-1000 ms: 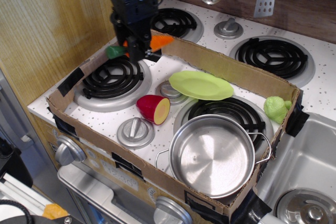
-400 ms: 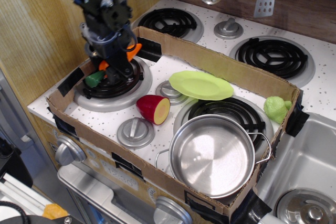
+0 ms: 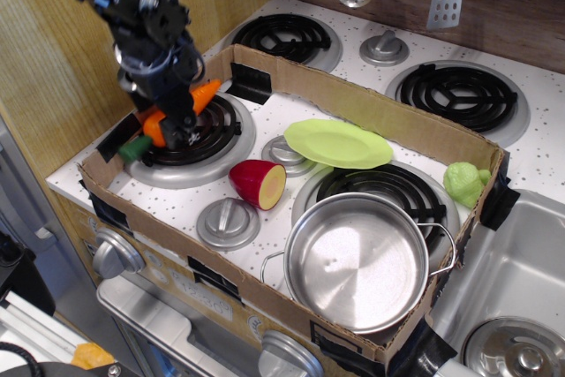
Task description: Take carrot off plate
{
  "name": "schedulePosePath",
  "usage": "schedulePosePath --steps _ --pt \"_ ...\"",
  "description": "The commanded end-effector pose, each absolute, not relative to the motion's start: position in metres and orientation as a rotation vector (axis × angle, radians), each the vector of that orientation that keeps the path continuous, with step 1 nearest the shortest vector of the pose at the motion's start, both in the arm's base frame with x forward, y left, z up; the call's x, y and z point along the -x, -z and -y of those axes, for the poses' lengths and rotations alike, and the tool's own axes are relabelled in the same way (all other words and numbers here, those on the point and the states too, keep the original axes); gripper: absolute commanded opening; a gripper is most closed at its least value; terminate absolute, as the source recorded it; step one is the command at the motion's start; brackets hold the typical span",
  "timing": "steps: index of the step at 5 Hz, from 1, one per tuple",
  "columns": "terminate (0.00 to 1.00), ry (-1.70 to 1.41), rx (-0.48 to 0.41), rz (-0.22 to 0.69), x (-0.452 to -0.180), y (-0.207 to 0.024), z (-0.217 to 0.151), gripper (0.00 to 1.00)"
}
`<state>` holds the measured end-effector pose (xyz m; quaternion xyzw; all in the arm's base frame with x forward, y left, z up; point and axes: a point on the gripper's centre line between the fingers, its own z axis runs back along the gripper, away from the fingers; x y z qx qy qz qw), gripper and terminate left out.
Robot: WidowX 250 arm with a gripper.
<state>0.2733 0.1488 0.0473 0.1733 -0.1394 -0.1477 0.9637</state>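
The orange carrot (image 3: pixel 177 110) with its dark green stem end lies tilted over the front left burner (image 3: pixel 190 134), held between the fingers of my black gripper (image 3: pixel 177 116). The gripper comes in from the upper left and is shut on the carrot, low over the burner's left side. I cannot tell whether the carrot touches the coil. The lime-green plate (image 3: pixel 338 143) sits bare in the middle of the stove, tilted on a knob and a burner, well to the right of the gripper.
A cardboard wall (image 3: pixel 371 112) rings the work area. A red and yellow halved fruit (image 3: pixel 259 183) lies in front of the plate. A steel pot (image 3: pixel 357 258) stands at the front right. A lumpy green toy vegetable (image 3: pixel 465 183) sits at the right wall.
My gripper has carried the carrot from the back left wall down and to the left, to low over the front left burner. The plate and other things have not moved.
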Motion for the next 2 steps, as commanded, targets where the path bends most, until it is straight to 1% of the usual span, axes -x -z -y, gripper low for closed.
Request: schedulePosePath --steps 1,2 --pt "0.0 0.365 -0.283 0.273 -0.289 -0.083 -0.137 1.0" --pt "1.0 0.387 -0.308 0.265 -0.295 -0.096 -0.135 1.0"
